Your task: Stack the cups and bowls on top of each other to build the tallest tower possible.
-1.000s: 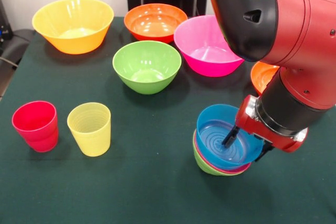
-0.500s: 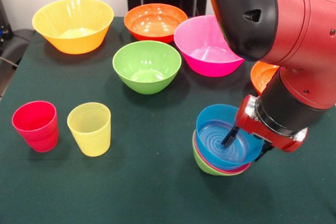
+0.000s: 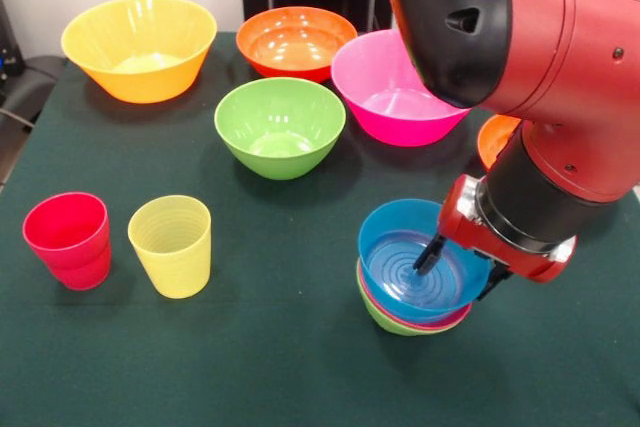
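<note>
- Front view: the tower (image 3: 412, 292) sits near the table's (image 3: 250, 347) front right, glossy round bowls nested mouth-up, axis roughly upright; a blue bowl (image 3: 405, 262) with ringed floor is on top, a pink rim band under it and a light-green bowl (image 3: 385, 320) lowest.
- The gripper (image 3: 460, 269) straddles the blue bowl's right rim, one dark finger (image 3: 432, 252) inside; the other is mostly hidden, but the gripper is wide open, not clamped on the rim.
- Two ribbed tumblers stand upright at left, well apart from the tower: red cup (image 3: 68, 239), translucent yellow cup (image 3: 171, 245).
- Against half a second ago, tower and gripper have shifted slightly leftward.
- Green (image 3: 280, 127), pink (image 3: 395, 87), orange (image 3: 296, 43) and yellow-orange (image 3: 139, 47) bowls rest mouth-up behind.
</note>
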`<action>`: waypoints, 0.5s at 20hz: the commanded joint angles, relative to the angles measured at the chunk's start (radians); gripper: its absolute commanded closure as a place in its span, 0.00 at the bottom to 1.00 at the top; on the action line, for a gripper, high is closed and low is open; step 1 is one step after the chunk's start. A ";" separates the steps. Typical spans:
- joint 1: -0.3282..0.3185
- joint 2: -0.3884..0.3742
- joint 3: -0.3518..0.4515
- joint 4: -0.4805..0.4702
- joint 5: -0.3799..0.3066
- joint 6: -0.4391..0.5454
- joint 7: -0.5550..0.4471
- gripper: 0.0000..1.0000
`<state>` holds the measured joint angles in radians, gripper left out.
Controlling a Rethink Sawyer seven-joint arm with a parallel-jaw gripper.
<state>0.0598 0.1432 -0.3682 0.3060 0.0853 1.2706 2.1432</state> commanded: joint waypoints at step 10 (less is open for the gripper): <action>-0.051 0.039 0.139 0.149 -0.035 -0.057 -0.353 0.00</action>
<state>0.0419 0.1370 -0.3541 0.3061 0.0859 1.2708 2.0767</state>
